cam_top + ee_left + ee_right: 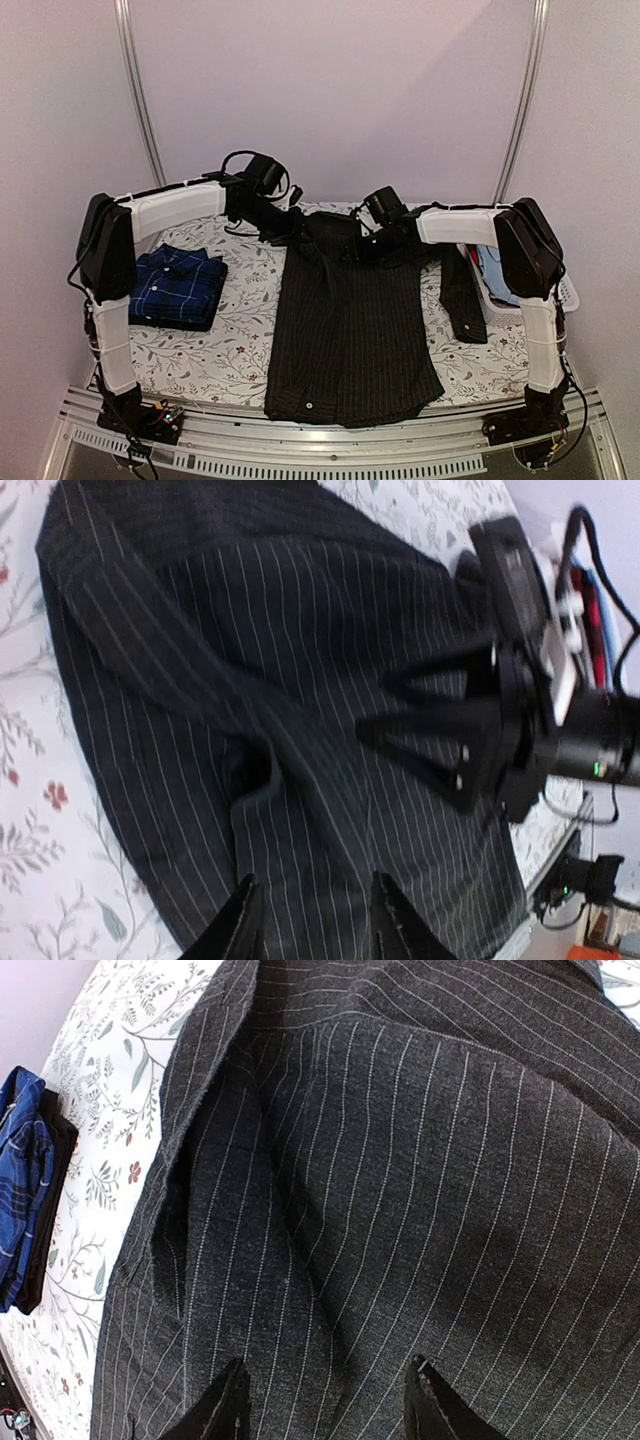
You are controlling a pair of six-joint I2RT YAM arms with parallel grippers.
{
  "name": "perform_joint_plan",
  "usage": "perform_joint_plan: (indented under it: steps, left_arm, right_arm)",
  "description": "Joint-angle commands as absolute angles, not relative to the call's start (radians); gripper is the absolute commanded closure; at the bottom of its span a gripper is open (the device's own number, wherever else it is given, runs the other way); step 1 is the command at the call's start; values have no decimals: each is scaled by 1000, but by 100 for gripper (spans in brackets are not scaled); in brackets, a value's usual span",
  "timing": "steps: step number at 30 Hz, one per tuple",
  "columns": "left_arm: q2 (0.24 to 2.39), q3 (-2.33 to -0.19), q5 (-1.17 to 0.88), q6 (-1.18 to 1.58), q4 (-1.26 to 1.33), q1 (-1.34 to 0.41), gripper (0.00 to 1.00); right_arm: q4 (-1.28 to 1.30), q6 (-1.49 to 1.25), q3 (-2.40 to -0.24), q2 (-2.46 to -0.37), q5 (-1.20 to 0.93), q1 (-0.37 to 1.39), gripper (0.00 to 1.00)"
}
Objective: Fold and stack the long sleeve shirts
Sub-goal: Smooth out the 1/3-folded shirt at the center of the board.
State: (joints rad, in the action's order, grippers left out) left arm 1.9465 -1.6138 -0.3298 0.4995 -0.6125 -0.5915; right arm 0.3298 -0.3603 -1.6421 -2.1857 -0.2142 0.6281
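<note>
Left tool gaped partly over the black shirt, empty; right tool likewise; blue shirt lay folded on the desk.

The black cloth button-up shirt carries thin pale pinstripes; the folded navy cloth shirt shows a light windowpane check; the white tablecloth bears floral sprigs.

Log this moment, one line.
black pinstripe shirt: laid out on table | navy check shirt: folded, left side | left gripper: open over black shirt | right gripper: open over black shirt
</note>
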Motion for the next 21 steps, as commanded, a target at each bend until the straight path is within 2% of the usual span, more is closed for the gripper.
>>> perform_joint_plan:
  steps: [1, 5, 8, 21]
  left_arm:
    - [2129, -1864, -222, 464, -664, -570, 60]
    - [2306, -2117, -112, 457, -767, -570, 57]
    - [2400, -2229, -35, 442, -824, -572, 57]
    - [2523, -2349, 119, 386, -845, -623, 50]
  right_arm:
    - [318, -387, -1627, -2161, -198, 629, 49]
    - [314, -391, -1604, -2147, -184, 630, 49]
    - [313, -391, -1600, -2141, -181, 629, 49]
    - [298, -398, -1581, -2120, -179, 629, 50]
